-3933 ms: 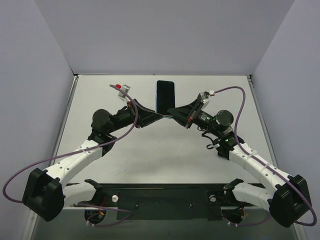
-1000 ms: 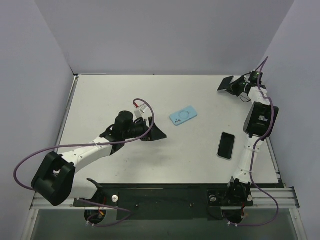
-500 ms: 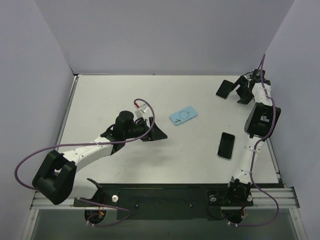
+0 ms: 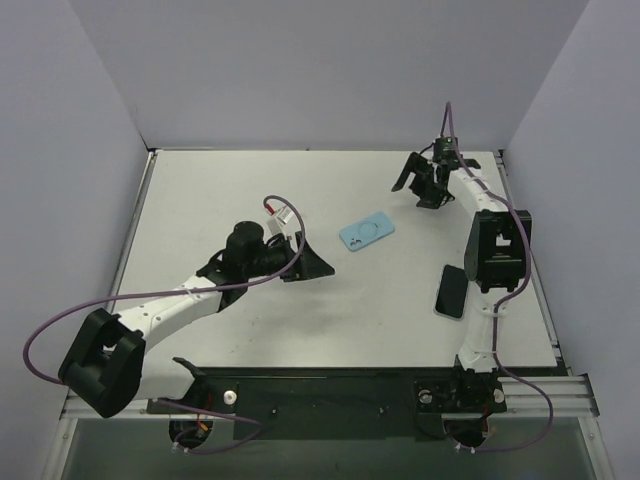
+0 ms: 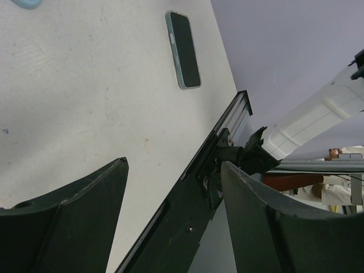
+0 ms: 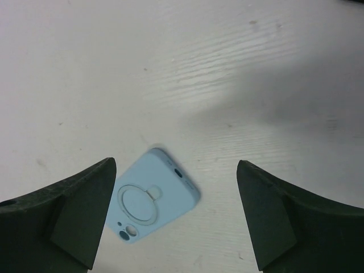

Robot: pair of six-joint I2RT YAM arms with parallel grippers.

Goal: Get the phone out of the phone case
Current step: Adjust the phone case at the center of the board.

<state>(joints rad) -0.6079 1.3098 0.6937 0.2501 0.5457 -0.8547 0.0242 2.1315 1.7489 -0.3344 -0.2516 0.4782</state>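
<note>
The light blue phone case (image 4: 366,232) lies back up and empty on the middle of the table; the right wrist view shows its ring and camera holes (image 6: 152,196). The black phone (image 4: 452,291) lies screen up on its own near the right edge, beside the right arm, and shows in the left wrist view (image 5: 183,49). My left gripper (image 4: 318,266) hovers open left of the case, nothing between its fingers (image 5: 175,165). My right gripper (image 4: 415,185) is at the back, above and right of the case, open and empty (image 6: 176,164).
The black front rail (image 5: 187,222) runs along the near table edge below the left gripper. The right arm's upright links (image 4: 497,250) stand between the phone and the right wall. Purple cables (image 4: 150,295) loop off both arms.
My right arm has swung from the far right corner leftward toward the back middle, and its jaws have opened. The left arm has come down and opened its jaws. Phone and case lie unmoved.
</note>
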